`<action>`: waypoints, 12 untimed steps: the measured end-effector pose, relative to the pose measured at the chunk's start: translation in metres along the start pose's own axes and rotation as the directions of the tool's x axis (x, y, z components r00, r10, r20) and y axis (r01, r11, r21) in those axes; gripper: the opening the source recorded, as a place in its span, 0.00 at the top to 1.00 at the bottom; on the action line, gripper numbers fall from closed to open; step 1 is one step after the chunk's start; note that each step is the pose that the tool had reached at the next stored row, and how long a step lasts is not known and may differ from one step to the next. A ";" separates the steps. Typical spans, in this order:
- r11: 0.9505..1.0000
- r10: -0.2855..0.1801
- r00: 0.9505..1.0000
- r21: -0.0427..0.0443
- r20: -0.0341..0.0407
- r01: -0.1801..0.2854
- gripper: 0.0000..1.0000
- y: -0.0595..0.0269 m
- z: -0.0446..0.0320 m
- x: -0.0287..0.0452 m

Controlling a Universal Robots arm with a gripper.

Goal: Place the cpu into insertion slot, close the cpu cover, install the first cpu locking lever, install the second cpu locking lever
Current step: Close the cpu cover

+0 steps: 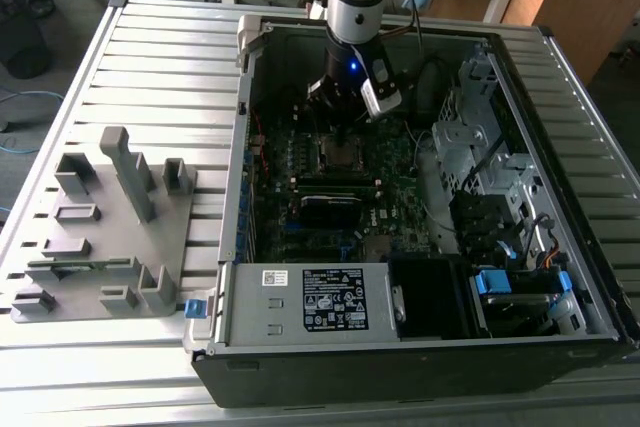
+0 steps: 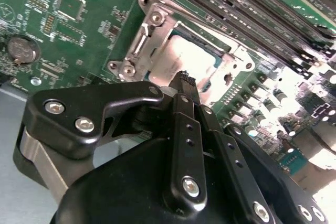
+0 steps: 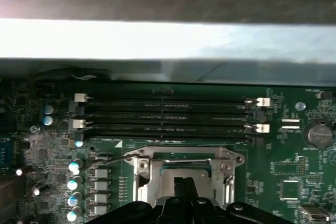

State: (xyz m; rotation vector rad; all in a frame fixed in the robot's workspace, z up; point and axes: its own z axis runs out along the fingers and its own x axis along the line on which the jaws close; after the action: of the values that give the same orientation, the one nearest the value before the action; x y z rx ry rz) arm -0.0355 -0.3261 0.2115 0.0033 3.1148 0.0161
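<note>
Pinched together on nothing, my claw (image 2: pixel 184 78) hovered just over the cpu (image 2: pixel 185 57), seated beneath the cpu cover (image 2: pixel 237 60) near the exterior view's centre; I judged a straight, gentle downward push best

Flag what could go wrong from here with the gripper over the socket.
1. The shut gripper hangs close above the cpu, which shows through the window of the cover. Pressing down off the frame could load the chip.
2. A lever juts out beside the cover and looks unlatched, so the cover may lift.
3. Capacitors stand close by that lever, and a sideways sweep could clip them.
</note>
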 end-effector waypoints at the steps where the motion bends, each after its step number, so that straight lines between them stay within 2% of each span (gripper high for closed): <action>1: 1.000 0.000 1.000 0.000 0.000 0.000 0.90 -0.0002 0.0000 0.0018; 5: 1.000 0.000 1.000 0.000 0.002 0.000 0.90 -0.0003 -0.0001 0.0096; 12: 1.000 0.000 1.000 0.000 0.002 0.000 0.90 -0.0035 -0.0003 0.0160</action>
State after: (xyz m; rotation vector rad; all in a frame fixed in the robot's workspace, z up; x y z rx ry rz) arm -0.0515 -0.3295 0.2114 0.0034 3.1125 0.0161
